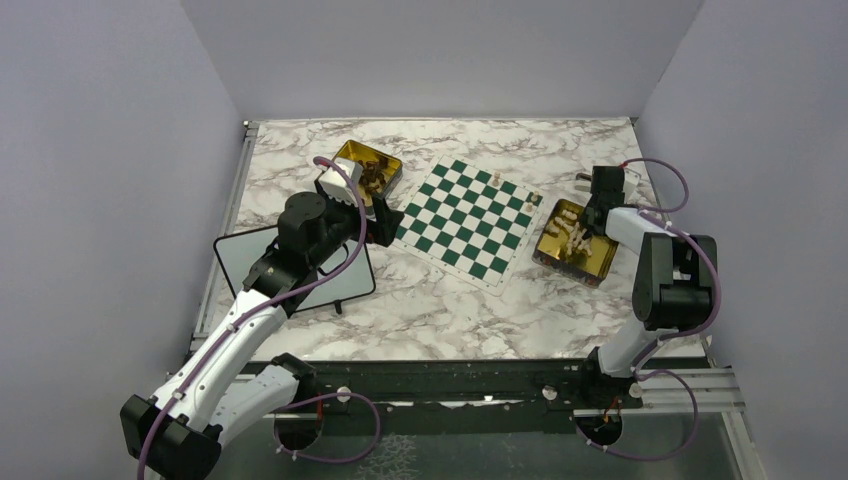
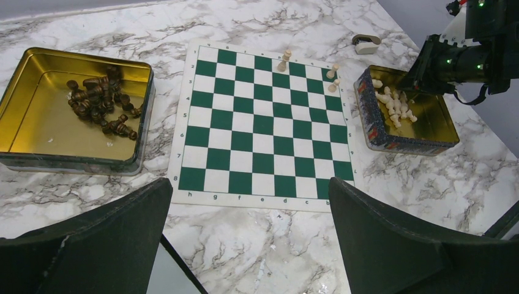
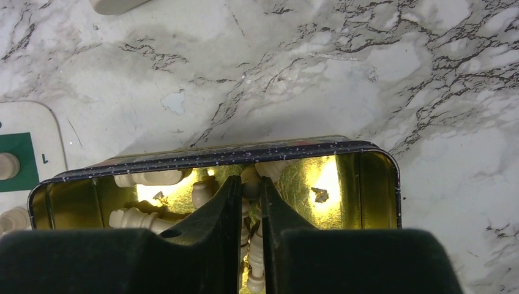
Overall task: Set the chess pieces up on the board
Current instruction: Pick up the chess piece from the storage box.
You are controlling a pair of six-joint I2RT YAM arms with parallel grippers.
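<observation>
The jaws of the right gripper point(image 3: 250, 182) are nearly closed, pinching a pale piece point(image 3: 251, 179) between their tips inside the right-hand tin point(image 3: 214, 154). The jaws of the left gripper point(image 2: 250, 184) are spread wide with nothing between them, and it hovers just off the left edge of the board point(image 2: 263, 122).

More pale pieces point(image 2: 395, 104) lie loose in a heap around the pinched one, on the gold floor of that tin. Three pale pieces stand upright on the board: one taller piece point(image 2: 284, 59) on the far row, and two small pieces point(image 2: 332, 70) close together by the far right corner. All other squares are bare.

The board is a flat mat of dark green and white checks with a white border, lying at an angle in the middle of the table point(image 1: 400, 310). The tin of pale pieces sits just beside its right edge. A second gold tin point(image 2: 37, 104) sits just beside its left edge and holds a jumbled pile of dark pieces point(image 2: 101, 101).

A black-framed whiteboard point(image 1: 250, 255) lies flat on the marble-patterned table under the left arm. A small pale object point(image 2: 366, 43) rests on the table beyond the right-hand tin.
</observation>
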